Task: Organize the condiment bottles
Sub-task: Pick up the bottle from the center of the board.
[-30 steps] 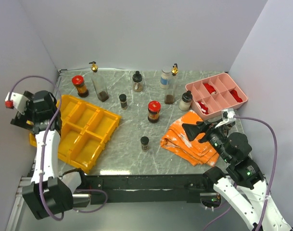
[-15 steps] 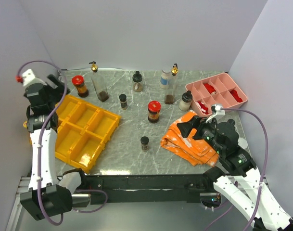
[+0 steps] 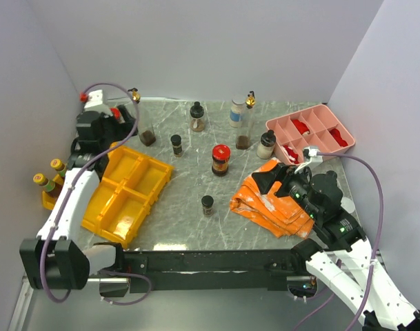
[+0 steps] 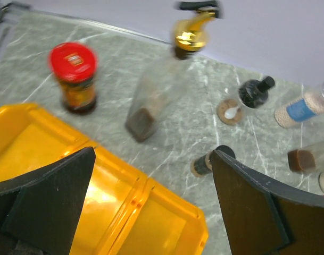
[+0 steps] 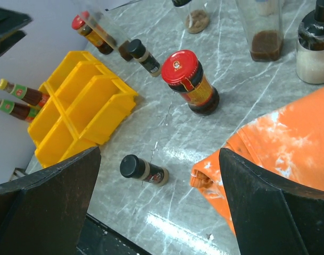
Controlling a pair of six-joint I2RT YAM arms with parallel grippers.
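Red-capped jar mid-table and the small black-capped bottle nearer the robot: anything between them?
Only bare marble between the red-capped jar and the small black-capped bottle, shown in the right wrist view.

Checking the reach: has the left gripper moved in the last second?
Yes. The left gripper swung up-frame and right, from the left edge of the yellow bins to over their far corner.

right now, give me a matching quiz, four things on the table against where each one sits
Things:
1. blue-labelled bottle
2. pink tray
3. yellow bins
4. orange cloth

Places:
a. far right corner
b. left side
c. near right
d. back, middle

Pairs: 1-d, 2-a, 3-b, 4-c
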